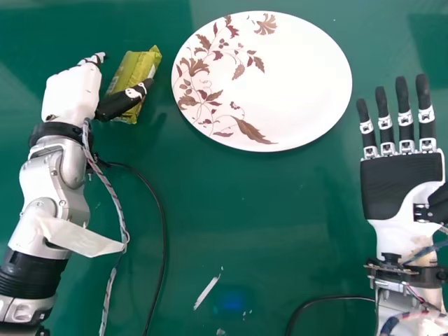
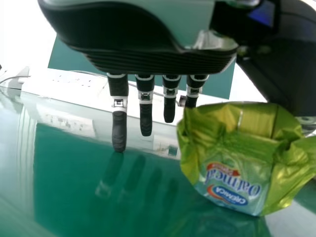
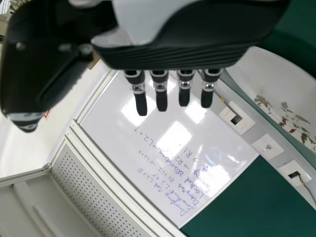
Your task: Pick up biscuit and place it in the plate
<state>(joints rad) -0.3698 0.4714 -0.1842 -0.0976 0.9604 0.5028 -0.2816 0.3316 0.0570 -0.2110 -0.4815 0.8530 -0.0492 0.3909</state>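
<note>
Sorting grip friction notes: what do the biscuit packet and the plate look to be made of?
Biscuit packet: thin plastic film, likely foil-lined, glossy green; the sign is its sharp creases and bright highlights.
Plate: smooth, white, with a printed brown leaf pattern; could be ceramic or melamine, the look doesn't settle which.

In the head view, the biscuit [image 1: 131, 72] lies on the bench [image 1: 266, 224] at the frame's upper left, between the left hand [image 1: 71, 94] and the plate [image 1: 301, 84], which sits upper centre. The right hand [image 1: 395, 185] is at the right, lower than the plate.
</note>
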